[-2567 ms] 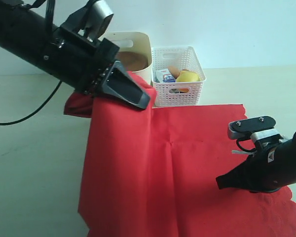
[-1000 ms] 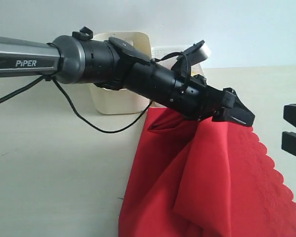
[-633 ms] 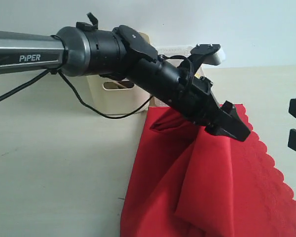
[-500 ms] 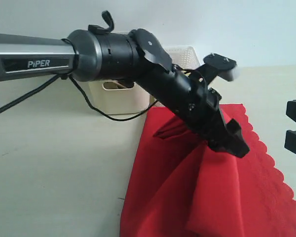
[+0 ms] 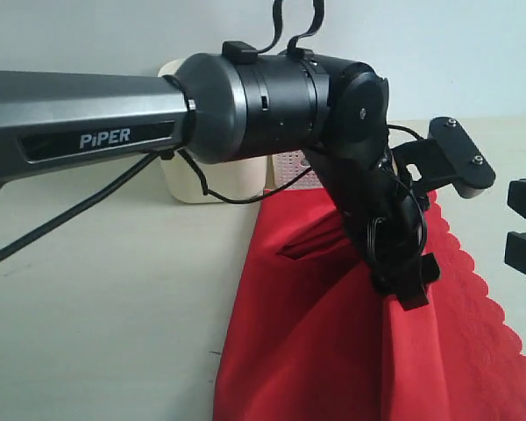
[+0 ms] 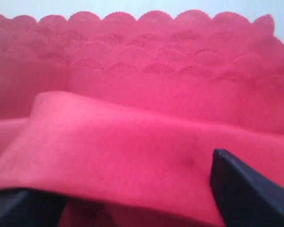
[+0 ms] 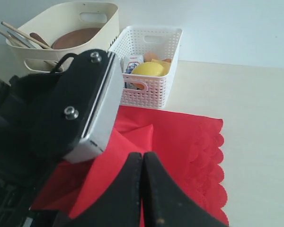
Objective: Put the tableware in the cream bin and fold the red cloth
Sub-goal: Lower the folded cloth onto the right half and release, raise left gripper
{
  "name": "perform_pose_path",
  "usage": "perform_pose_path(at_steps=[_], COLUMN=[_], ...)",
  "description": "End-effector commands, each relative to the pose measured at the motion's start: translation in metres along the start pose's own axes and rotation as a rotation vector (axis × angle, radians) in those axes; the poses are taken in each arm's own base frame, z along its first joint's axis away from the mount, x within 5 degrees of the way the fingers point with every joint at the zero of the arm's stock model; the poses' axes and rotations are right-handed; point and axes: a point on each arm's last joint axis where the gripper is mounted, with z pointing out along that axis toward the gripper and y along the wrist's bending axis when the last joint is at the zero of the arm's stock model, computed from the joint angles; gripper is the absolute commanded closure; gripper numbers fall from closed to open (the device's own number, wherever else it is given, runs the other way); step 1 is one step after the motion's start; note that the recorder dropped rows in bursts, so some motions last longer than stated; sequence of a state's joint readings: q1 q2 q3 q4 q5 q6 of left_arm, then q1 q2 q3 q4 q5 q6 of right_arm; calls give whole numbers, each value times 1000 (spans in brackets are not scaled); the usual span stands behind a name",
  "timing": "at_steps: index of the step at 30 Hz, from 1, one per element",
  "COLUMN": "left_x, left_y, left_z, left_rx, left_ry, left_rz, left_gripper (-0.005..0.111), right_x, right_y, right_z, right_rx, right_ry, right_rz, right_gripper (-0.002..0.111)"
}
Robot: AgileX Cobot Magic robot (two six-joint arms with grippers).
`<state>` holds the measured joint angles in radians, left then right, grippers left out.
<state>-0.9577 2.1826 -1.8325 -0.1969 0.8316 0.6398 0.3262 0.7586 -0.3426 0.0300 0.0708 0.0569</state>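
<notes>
The pale table point(image 5: 96, 307) carries the red cloth point(image 5: 316, 351), which lies on its right half, bunched into loose folds, with its scalloped edge along the right. The left arm point(image 5: 245, 105) reaches across it. In the exterior view the arm hides most of the cream bin point(image 7: 109, 28) and the white lattice basket point(image 7: 151, 90) behind the cloth. The left gripper point(image 5: 406, 289) points down into the cloth, jaws spread wide, with a raised fold lying across between its fingers. The right gripper point(image 7: 142, 156) hangs apart from the cloth, clenched on nothing. Inside the bin a brown plate point(image 7: 78, 37) and chopsticks point(image 7: 23, 33) show; the other tableware is hard to make out.
</notes>
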Motion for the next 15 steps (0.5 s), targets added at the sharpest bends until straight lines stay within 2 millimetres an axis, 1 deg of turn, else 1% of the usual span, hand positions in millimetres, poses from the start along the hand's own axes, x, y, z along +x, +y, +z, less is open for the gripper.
perform_pose_path(at_steps=[1,5,6,8,10,12,14,15], left_x=[-6,-11,-11,-8,1,15,27,40], left_y=[8,8,8,10,17,34,48,62], left_z=[-27,-45,-52,-65,-75,-83,-87,-90], left_rx=[-91,-115,-120,-136,-152,-216,-248,-258], left_ry=[-18,-45,-42,-8,42,114,157,179], left_rz=[-6,3,10,20,-11,-73,-132,-189], left_gripper=[30,30,30,30,30,31,33,35], right_x=[2,2,2,2,2,1,0,-1], right_y=[0,0,0,0,0,0,0,0], right_z=[0,0,0,0,0,0,0,1], right_rx=[1,1,1,1,1,1,0,-1], right_ry=[-4,-4,-4,-4,-4,-7,-18,-31], right_rz=[-1,-1,-3,-3,-3,-1,9,24], right_gripper=[108,108,108,108,108,108,108,108])
